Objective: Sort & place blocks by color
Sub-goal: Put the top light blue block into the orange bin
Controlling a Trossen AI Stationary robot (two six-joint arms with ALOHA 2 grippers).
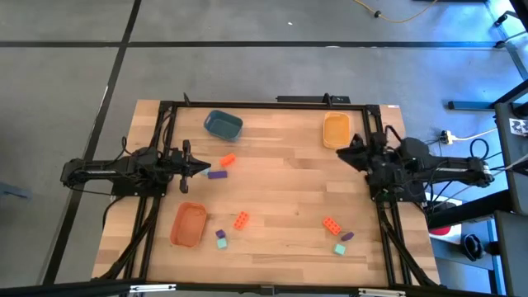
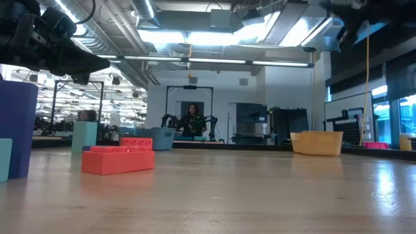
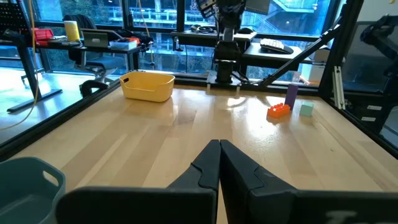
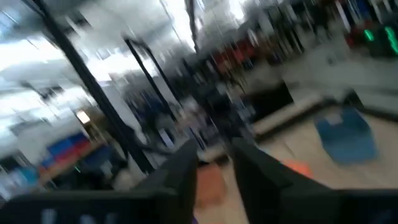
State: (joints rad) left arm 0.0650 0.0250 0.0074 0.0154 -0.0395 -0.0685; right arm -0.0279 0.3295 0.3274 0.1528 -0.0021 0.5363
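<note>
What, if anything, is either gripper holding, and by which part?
Nothing is held. The left gripper is shut on nothing above bare table, and the right gripper stands a little open with nothing between its fingers.

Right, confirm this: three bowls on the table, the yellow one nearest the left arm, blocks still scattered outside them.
Wrong on one point: in the high view the yellow bowl sits nearest the right arm, not the left. The three bowls and the scattered blocks are as stated.

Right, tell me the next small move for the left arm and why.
Probably open the jaws and drop toward the purple block. The left gripper hangs shut and empty beside it, with the orange block just beyond. No block lies in the blue bowl yet.
</note>
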